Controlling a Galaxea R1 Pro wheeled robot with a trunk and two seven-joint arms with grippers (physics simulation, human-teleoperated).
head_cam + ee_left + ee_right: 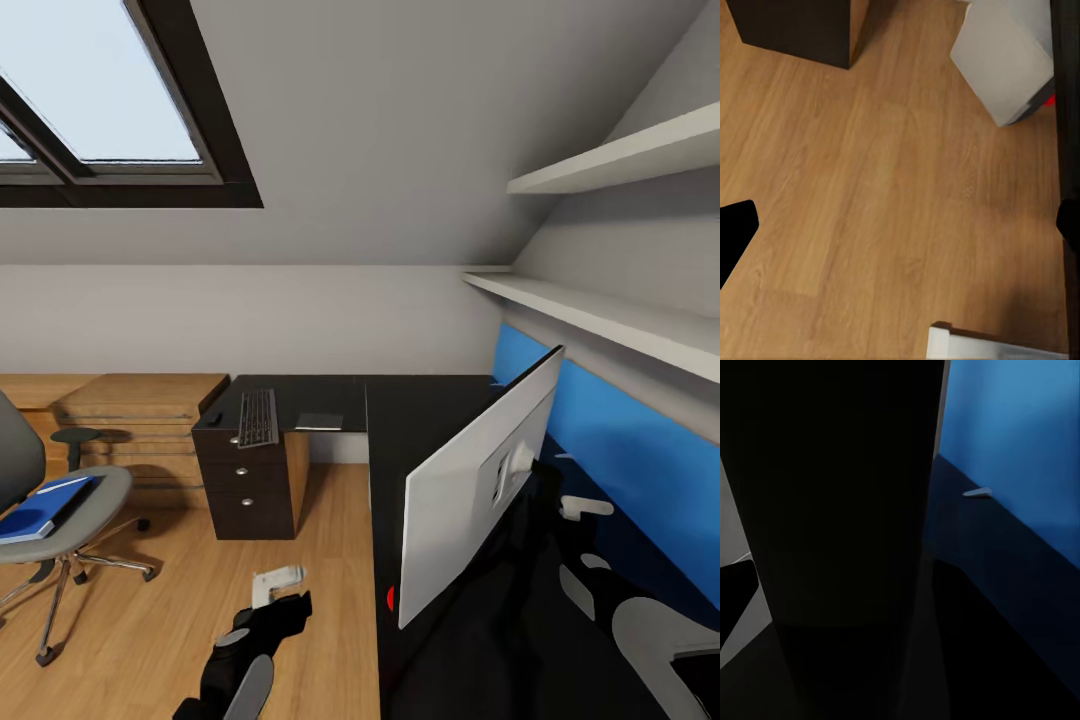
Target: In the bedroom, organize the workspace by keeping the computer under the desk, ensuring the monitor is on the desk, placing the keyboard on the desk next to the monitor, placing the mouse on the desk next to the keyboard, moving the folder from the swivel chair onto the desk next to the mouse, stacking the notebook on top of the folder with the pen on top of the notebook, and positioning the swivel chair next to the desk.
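Along the near wing of the L-shaped desk (400, 420), the monitor (470, 500) is standing upright with its pale back facing the head camera and its screen turned toward the blue back panel (620, 450); to my eye it is being repositioned on the desk, since the right arm is reaching in behind it. From the right wrist camera a broad dark slab is looming just ahead, likely the monitor's screen side, but the right gripper's fingers are not clear enough to judge, so I cannot tell whether they are spread or pinched. On the far wing the keyboard (258, 417) is lying flat, with a small dark lump that may be the mouse (213, 417) just beside it and a thin dark notebook (319, 421) near its other side. Across the wooden floor (180, 600) the swivel chair (75, 505) is standing well apart from the desk, carrying the blue folder (40, 512) on its seat with a slim pale stick, probably the pen (62, 486), lying on top. Low over the floor the left gripper (272, 588) is hanging idle with nothing between its fingers, which appear spread. From the left wrist camera a white-grey box, presumably the computer (1009, 56), is sitting on the floor beside the desk's edge.
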